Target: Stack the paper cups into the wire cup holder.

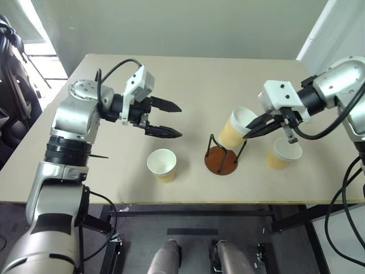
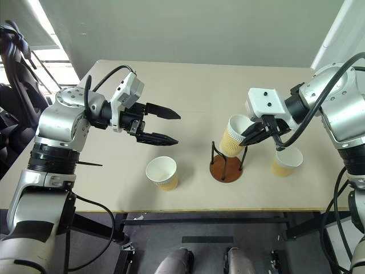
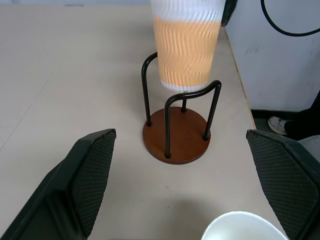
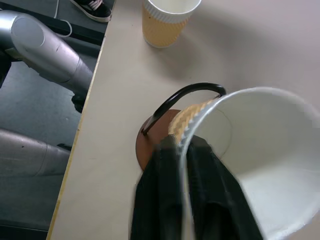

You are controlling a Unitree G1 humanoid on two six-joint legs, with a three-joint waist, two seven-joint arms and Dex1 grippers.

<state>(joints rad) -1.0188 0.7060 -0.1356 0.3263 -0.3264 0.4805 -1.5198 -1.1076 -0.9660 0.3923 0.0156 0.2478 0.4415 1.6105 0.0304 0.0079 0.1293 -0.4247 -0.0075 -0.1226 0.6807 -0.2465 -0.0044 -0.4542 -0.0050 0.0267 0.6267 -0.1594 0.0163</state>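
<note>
A tan paper cup [image 1: 235,129] hangs tilted over the wire cup holder [image 1: 220,160], its bottom between the black wire loops and above the brown disc base. My right gripper [image 1: 250,130] is shut on that cup's white rim, one finger inside and one outside [image 4: 162,175]. A second paper cup [image 1: 162,165] stands upright near the table's front edge, left of the holder. A third paper cup [image 1: 282,153] stands right of the holder, below my right arm. My left gripper [image 1: 181,120] hovers open left of the holder with nothing between its fingers [image 3: 92,170].
The beige table [image 1: 188,80] stretches bare behind the holder. Its front edge [image 1: 188,201] runs close below the cups and holder. Black cables trail from both wrists.
</note>
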